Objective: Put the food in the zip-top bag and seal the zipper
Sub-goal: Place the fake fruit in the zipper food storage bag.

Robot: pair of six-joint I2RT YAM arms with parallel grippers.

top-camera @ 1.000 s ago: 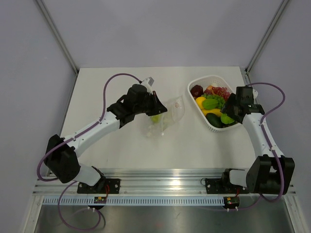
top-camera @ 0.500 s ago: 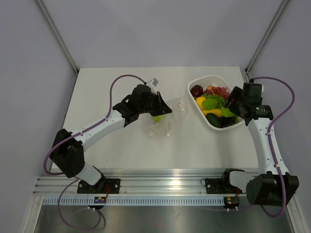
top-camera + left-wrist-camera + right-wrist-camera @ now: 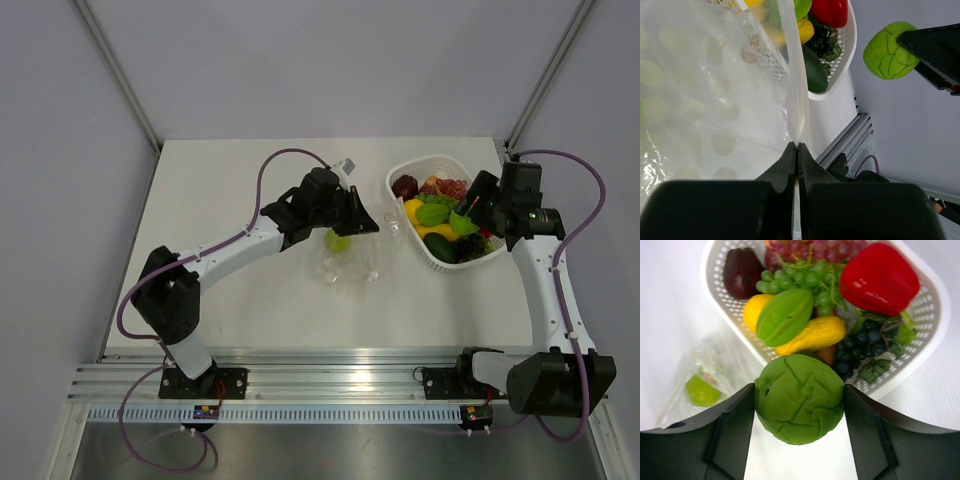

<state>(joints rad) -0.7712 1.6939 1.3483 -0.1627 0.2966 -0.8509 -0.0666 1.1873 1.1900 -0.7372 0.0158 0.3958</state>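
The zip-top bag [image 3: 350, 262] hangs clear and crinkled in mid-table, with one light green food piece [image 3: 338, 240] inside it. My left gripper [image 3: 366, 223] is shut on the bag's upper edge, and in the left wrist view the plastic [image 3: 715, 100] runs into the closed fingertips [image 3: 797, 148]. The zipper is too faint to make out. My right gripper [image 3: 463, 222] is shut on a round green wrinkled food [image 3: 799, 399] and holds it above the basket. That food [image 3: 890, 50] also shows in the left wrist view.
A white lattice basket [image 3: 400, 172] at the right back holds several more foods: red pepper [image 3: 879, 277], green grapes, yellow pieces, a dark purple one [image 3: 742, 271]. The bag [image 3: 705, 375] lies to the basket's left. Metal rails run along the near edge.
My left gripper has carried the bag's edge to the right, toward the basket. My right gripper has risen out of the basket with the round green food in it.
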